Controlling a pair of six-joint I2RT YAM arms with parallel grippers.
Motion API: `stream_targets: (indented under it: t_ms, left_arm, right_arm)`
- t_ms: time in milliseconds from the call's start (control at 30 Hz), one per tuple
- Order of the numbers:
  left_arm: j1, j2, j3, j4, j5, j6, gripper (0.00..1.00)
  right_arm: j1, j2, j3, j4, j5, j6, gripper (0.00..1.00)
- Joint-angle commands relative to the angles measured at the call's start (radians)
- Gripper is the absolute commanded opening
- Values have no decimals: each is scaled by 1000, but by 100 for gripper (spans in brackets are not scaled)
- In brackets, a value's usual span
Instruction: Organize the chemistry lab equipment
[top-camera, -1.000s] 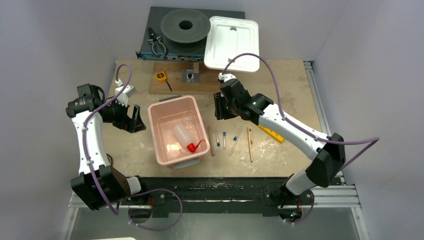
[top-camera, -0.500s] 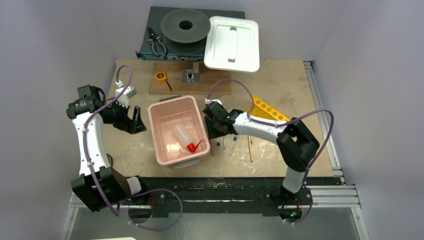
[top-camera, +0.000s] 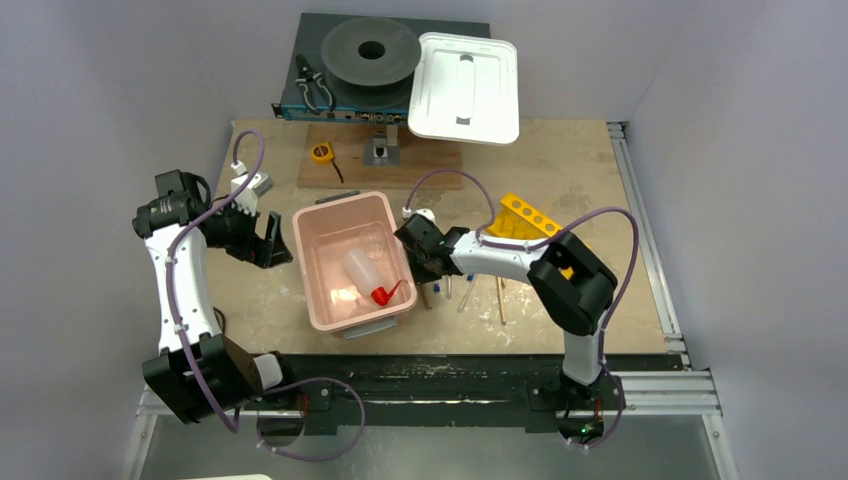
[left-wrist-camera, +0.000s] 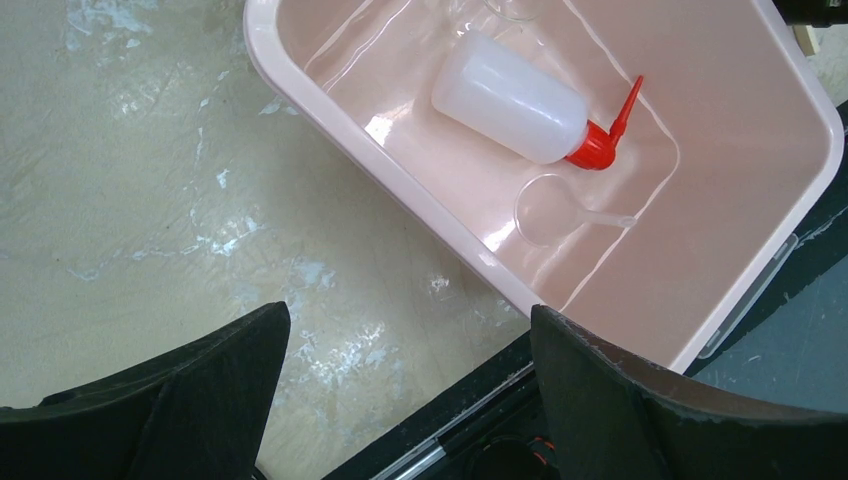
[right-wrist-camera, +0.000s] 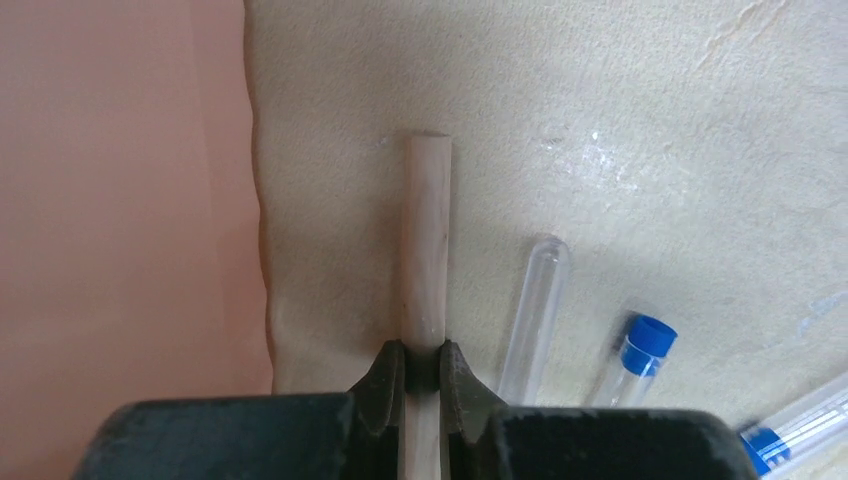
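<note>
Wooden stick (right-wrist-camera: 427, 240) lengthwise alongside pink bin (right-wrist-camera: 120, 200) wall

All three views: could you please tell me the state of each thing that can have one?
pink bin, open, lid off
white lid, off, at the back
squeeze bottle, on its side in the bin
left gripper, open, empty
right gripper, shut on the wooden stick
blue-capped tubes, capped, flat on the table
yellow rack, visible holes empty
</note>
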Motion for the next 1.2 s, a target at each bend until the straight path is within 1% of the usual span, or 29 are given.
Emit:
stream_targets:
  t_ms: [0,200,300,433,533,633,767,1000,1133,1167]
  left_arm:
    - [8,-12,-9,17,-10,35,90]
    - [8,-10,-14,27,-16,37,90]
    - [9,-10,-8,25,-9,37,90]
    - [9,-13,-3,22,-8,37,90]
    - [9,-20,-9,22,-12,42,90]
    - [9,-22,-12,24,-13,43,90]
    - [9,-28,-19,25,-7,42,90]
    - [9,-33,-22,26,-6,45,90]
    - [9,-32,-17,22,-2,45,90]
    - [9,-33,-16,23,-2,46,90]
  right_arm:
    - [5,-96,30,-20,68,13,0]
    - [-3,-244,211,-186,183,-32,0]
    - [-2,-272,321,-231,192,-37,0]
    - [22,-259,461,-249,141,-40,0]
    - [73,-207,538,-241,83,-35,0]
    - [142,-108,616,-250,35,-33,0]
    - [205,14,652,-225,-28,-18,0]
    - [223,164,629,-149,-59,6,0]
    - [223,233,669,-156,-66,11,0]
    - [222,246,686,-161,-77,7,8]
